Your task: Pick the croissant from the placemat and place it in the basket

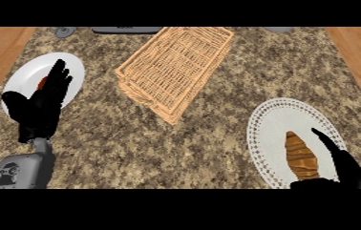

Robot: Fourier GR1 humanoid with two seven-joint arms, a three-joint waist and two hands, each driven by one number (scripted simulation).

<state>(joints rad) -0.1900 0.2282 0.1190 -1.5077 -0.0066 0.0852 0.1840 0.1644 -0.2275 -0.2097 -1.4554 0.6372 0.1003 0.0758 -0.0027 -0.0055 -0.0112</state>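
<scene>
A white plate with something reddish on it lies at the speckled counter's left edge.

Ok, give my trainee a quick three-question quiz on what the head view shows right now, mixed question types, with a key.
1. True or false: the croissant already lies inside the wicker basket.
2. Multiple choice: which hand is nearest the croissant? A) the left hand B) the right hand C) neither, both are over the basket.
3. Short answer: what does the croissant rest on?

Key
1. False. It lies on the white round placemat at the view's right, apart from the basket.
2. B. The right hand is beside the croissant; the left hand is open over the white plate at the view's left.
3. The white round placemat.
</scene>
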